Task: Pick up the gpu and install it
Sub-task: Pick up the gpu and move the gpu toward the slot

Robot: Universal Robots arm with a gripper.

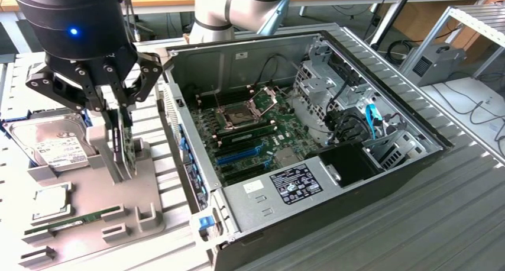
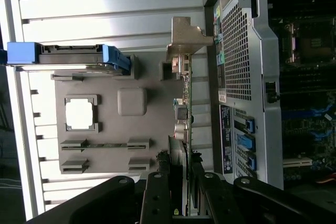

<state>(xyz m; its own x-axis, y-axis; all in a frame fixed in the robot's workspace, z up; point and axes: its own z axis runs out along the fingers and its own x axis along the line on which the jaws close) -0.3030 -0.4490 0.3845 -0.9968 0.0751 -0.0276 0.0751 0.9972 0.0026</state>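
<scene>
As I stand over the gray holder tray on the desk, my end effector has its two fingers pressed against opposite faces of the gpu, which reads to me as a firm pinch on the card's upper edge. The gpu stands on its lower edge in the tray's slot, directly beneath my wrist at six o'clock. Its long axis runs roughly twelve to six o'clock in the exterior view, parallel to the near wall of the open computer case. From the wrist view the card appears edge-on, passing between the fingers of my end effector. Its silver end bracket sits at the end nearer the hard drive. That drive lies at nine o'clock from the card, and the memory stick lies toward seven o'clock, both apart from my fingers. The case sits just beside the tray at three o'clock, its motherboard and blue expansion slots exposed. I judge the tight margin to be the case's raised near wall, with open air straight above the card.
</scene>
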